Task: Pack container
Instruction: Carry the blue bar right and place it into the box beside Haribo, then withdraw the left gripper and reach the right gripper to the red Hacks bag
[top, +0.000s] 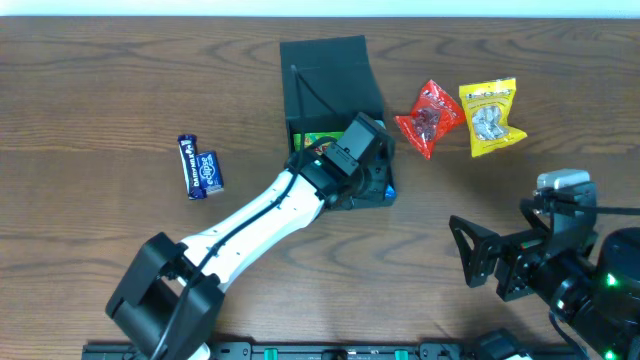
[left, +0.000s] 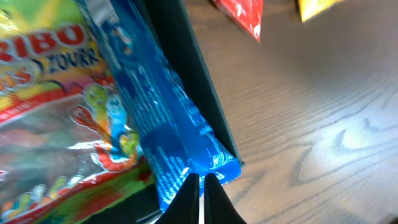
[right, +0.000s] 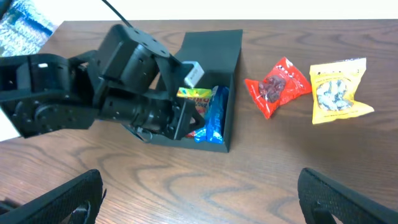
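The dark teal container (top: 325, 70) stands open at the back middle of the table, its flap lid raised behind it. It also shows in the right wrist view (right: 214, 50). My left gripper (top: 372, 180) reaches into its front right corner. In the left wrist view the jaws (left: 201, 185) are pressed together on the end of a blue snack packet (left: 155, 106) that lies along the container's right wall (left: 202, 81). A green and yellow gummy packet (left: 50, 124) lies beside it inside. My right gripper (top: 480, 255) is open and empty at the front right.
A red packet (top: 428, 118) and a yellow packet (top: 490, 117) lie on the table right of the container. Two small blue packets (top: 200, 167) lie on the left. The left arm stretches diagonally from the front left.
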